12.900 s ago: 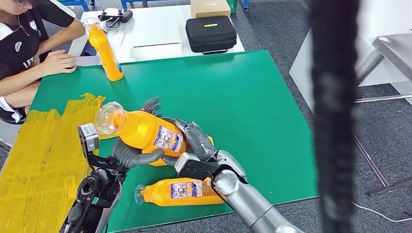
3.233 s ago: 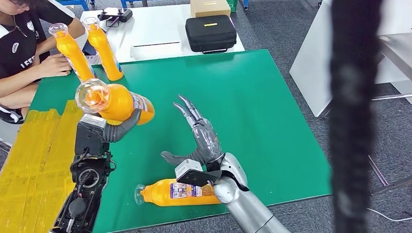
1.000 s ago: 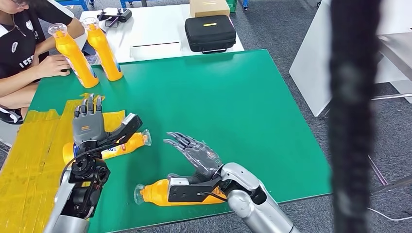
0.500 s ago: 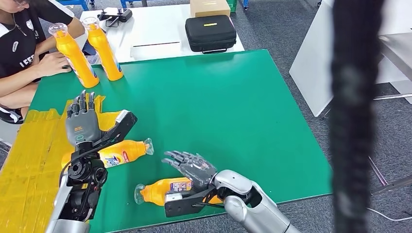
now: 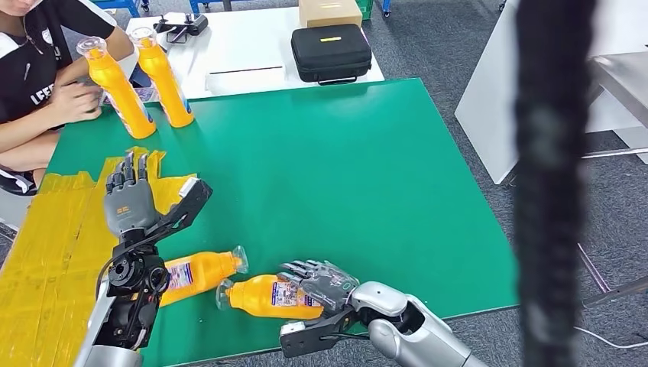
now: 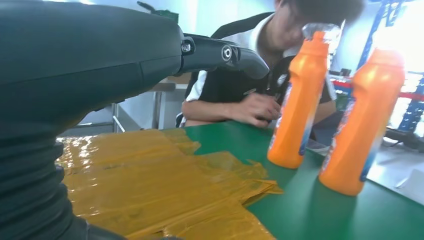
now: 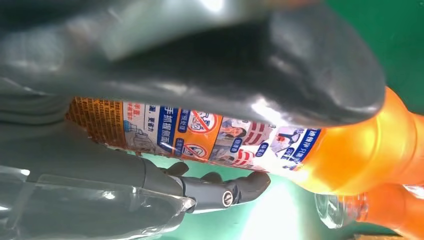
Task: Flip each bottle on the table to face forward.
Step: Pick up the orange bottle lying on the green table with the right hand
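Observation:
Near the green table's [image 5: 367, 168] front edge, my right hand [image 5: 325, 281] is open over an orange bottle [image 5: 256, 297] lying on its side, cap pointing left. In the right wrist view the thumb [image 7: 225, 65] lies over the printed label of this bottle [image 7: 240, 142] and the fingers extend below it. A second orange bottle [image 5: 200, 271] lies just to its left, the two caps almost touching. My left hand [image 5: 131, 202] is raised above that bottle, fingers spread, holding nothing. Two more orange bottles [image 5: 115, 88] [image 5: 164, 76] stand upright at the far left corner.
A seated person [image 5: 46, 69] leans on the far left corner beside the upright bottles. Crinkled yellow tape [image 5: 53, 245] covers the table's left side. A black case [image 5: 331, 52] and a cardboard box [image 5: 330, 11] sit on the white table behind. A dark blurred strip [image 5: 554, 183] crosses the right of the head view.
My right hand has opened over the near bottle and shifted it slightly right. The left bottle has moved nearer, beside it. The person's hand has come off the upright bottle.

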Robot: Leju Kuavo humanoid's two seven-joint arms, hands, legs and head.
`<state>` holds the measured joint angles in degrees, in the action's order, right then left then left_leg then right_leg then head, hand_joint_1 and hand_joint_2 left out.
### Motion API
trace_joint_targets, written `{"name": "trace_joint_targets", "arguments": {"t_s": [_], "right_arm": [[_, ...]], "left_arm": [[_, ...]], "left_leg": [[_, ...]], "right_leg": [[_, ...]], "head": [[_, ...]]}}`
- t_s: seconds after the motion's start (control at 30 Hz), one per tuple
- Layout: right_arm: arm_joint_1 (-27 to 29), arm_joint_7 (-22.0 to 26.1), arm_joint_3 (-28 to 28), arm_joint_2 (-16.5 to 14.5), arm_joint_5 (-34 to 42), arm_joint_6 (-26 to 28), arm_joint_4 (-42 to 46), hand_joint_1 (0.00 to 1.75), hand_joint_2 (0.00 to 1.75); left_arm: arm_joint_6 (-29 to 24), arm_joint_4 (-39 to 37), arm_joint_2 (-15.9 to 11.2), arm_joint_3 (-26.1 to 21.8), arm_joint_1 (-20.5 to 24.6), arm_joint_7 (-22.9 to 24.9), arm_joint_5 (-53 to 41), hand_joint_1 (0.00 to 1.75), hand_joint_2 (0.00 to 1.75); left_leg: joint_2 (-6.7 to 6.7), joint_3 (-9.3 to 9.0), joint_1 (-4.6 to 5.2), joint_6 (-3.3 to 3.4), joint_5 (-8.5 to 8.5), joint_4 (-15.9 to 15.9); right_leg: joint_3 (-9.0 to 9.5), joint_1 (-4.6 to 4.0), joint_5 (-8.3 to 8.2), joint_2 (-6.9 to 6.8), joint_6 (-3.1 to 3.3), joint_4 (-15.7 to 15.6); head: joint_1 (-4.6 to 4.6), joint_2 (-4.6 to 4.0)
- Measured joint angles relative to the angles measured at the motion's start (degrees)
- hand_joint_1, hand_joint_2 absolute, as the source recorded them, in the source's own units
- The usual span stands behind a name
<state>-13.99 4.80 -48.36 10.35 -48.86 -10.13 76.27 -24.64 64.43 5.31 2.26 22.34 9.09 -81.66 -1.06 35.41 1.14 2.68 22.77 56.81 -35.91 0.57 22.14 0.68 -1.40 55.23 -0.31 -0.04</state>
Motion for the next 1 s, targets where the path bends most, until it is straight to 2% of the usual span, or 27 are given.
{"name": "trace_joint_targets", "arguments": {"t_s": [0.13,0.17,0.27,0.3,0.5,1.0], "right_arm": [[0.1,-1.8,-1.0,1.5,-1.8,-0.2,0.0,0.00,0.00],[0.2,-2.7,-1.2,1.9,-2.9,0.1,0.0,0.35,0.00],[0.9,-5.8,-1.3,2.9,-6.5,2.2,-0.1,1.66,1.31],[1.2,-6.7,-1.2,3.1,-7.7,3.0,-0.1,1.75,1.75],[2.6,-11.0,-0.5,2.7,-13.9,5.0,-0.3,1.75,1.75],[4.9,-11.4,2.5,1.0,-17.1,6.9,-0.6,1.75,1.75]], "left_arm": [[-0.3,-0.7,0.0,-0.4,0.0,-0.1,0.2,0.00,1.75],[-0.4,-0.9,0.0,-0.4,0.0,-0.3,0.3,0.00,1.75],[-1.1,-1.5,0.0,-0.6,-0.1,-0.8,0.6,0.00,1.75],[-1.2,-1.6,0.0,-0.6,-0.1,-1.0,0.6,0.00,1.75],[-1.2,-2.5,0.0,-0.6,-0.2,-1.4,1.2,0.00,1.75],[-1.9,-4.0,0.1,-0.3,-0.2,-2.5,3.2,0.00,1.75]], "left_leg": [[-0.03,-0.10,0.01,0.00,0.00,0.0],[-0.05,-0.14,0.01,0.00,0.00,0.0],[-0.14,-0.28,0.02,0.01,0.01,0.0],[-0.14,-0.32,0.02,0.02,0.02,0.0],[-0.13,-0.64,0.04,0.04,0.08,0.0],[-0.13,-1.26,0.05,0.09,0.26,0.0]], "right_leg": [[0.09,0.01,0.01,-0.01,0.00,0.0],[0.13,0.02,0.02,-0.02,0.00,0.0],[0.29,0.02,0.06,-0.05,0.00,0.0],[0.34,0.03,0.06,-0.05,0.00,-0.1],[0.63,0.03,0.08,-0.04,0.00,-0.1],[1.11,0.02,0.28,-0.04,-0.08,-0.2]], "head": [[0.01,0.00],[0.00,0.00],[0.01,0.00],[0.01,0.00],[0.01,0.00],[0.01,0.00]]}}
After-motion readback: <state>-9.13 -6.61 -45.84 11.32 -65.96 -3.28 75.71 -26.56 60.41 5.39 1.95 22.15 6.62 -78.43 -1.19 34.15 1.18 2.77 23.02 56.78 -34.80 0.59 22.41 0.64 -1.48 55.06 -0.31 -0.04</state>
